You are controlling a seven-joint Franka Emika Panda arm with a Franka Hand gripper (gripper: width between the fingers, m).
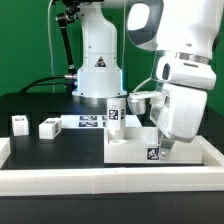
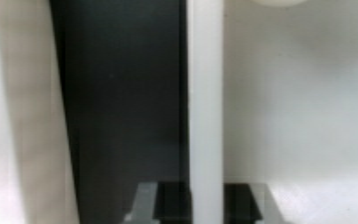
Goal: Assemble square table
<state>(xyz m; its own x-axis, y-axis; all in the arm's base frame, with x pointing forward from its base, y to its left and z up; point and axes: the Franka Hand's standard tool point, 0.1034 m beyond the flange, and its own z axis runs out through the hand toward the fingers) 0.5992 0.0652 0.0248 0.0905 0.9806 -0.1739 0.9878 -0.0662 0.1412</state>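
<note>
Gripper [image 2: 202, 205] pinched tight on what looks like the square tabletop's [image 1: 130, 143] thin rim.
The tabletop lies at 5 o'clock, behind the border wall [image 1: 100, 178]. An upright leg [image 1: 115, 112] stands at its 11 o'clock corner. It is likely light, stiff, slick plastic, so take it by the rim.

Blurred, cropped, tiny
Cannot tell apart the wrist view's blurred white surfaces; sees only cut-off fingertips of the gripper [image 2: 201, 206]; cannot read tags on the legs [image 1: 48, 127].

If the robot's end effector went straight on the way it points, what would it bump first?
The white square tabletop: the end effector points down at its edge and seems shut on the rim, though depth is unclear.
</note>
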